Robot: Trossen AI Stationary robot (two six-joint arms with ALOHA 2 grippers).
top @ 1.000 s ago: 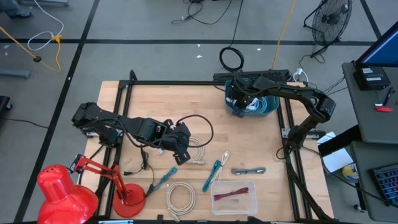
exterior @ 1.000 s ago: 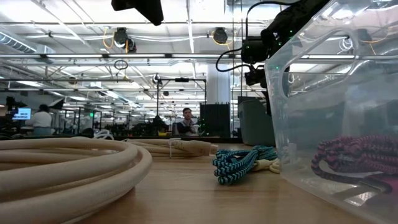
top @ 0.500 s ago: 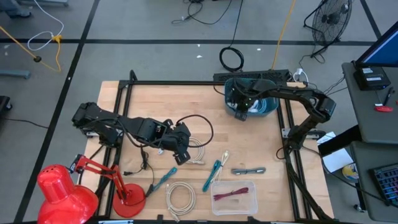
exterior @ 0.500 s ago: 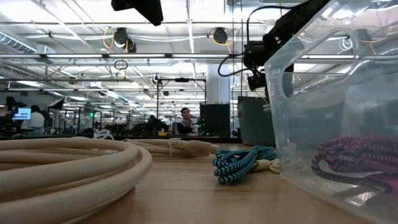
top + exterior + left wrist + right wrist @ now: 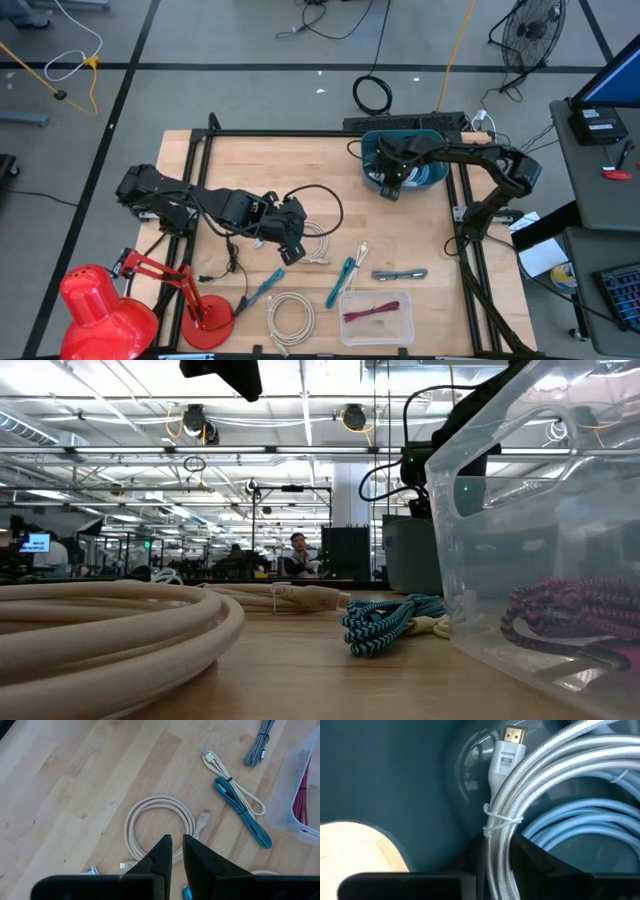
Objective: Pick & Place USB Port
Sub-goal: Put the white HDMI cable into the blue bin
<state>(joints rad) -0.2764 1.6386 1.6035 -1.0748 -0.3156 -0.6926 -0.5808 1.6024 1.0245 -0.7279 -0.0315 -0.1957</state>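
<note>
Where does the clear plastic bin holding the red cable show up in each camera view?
High view: the clear plastic bin sits at the table's front edge, right of centre.
Low view: it fills the picture's right side, very close.
Left wrist view: only its corner shows at the right edge.
Right wrist view: not in it.
Shared landmark: the blue braided cable lying beside it.

Even overhead light fills the scene, with soft, short shadows on the wooden table (image 5: 250, 160). In the low view, ceiling strip lights (image 5: 120, 455) glare at twelve o'clock, the near cream cable coil (image 5: 110, 625) blurs at seven o'clock, and the clear bin (image 5: 540, 520) catches pale reflections at three o'clock.
</note>
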